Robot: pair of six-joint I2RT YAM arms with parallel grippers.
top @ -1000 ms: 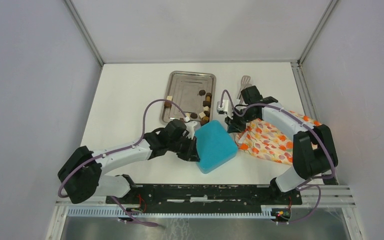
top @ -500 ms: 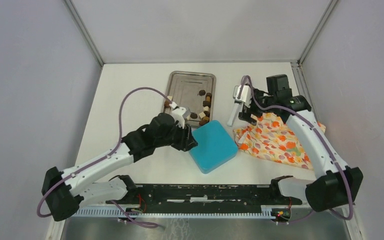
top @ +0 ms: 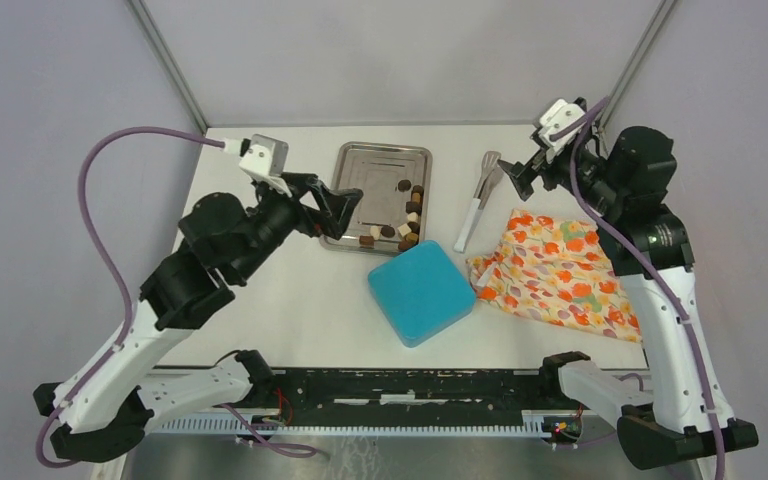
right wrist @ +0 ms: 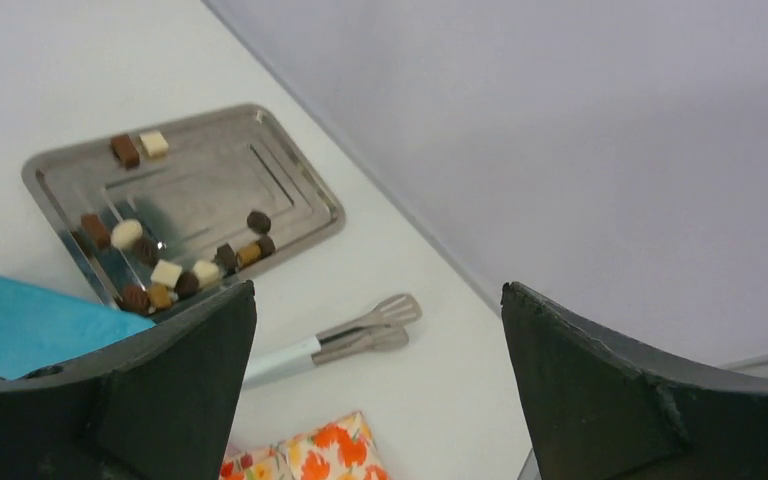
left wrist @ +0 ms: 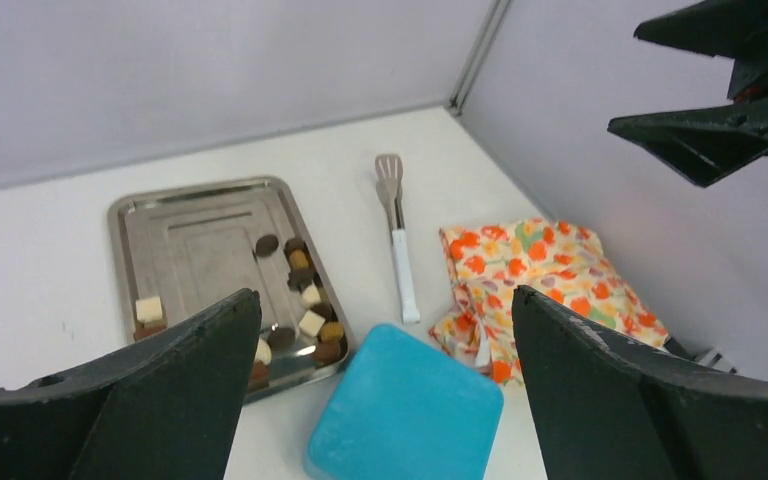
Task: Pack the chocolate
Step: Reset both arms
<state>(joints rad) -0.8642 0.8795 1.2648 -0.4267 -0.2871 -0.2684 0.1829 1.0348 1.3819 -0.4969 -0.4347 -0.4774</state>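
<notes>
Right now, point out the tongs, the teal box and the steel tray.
tongs (top: 469, 222): top external view, on the white handle.
teal box (top: 421, 292): top external view, middle of its lid.
steel tray (top: 375, 180): top external view, bare floor towards its far end.

You are seeing the chocolate (top: 412, 208) lying loose: small dark, mid-brown and cream pieces, mostly crowding the tray's (top: 375, 175) near right corner.
</notes>
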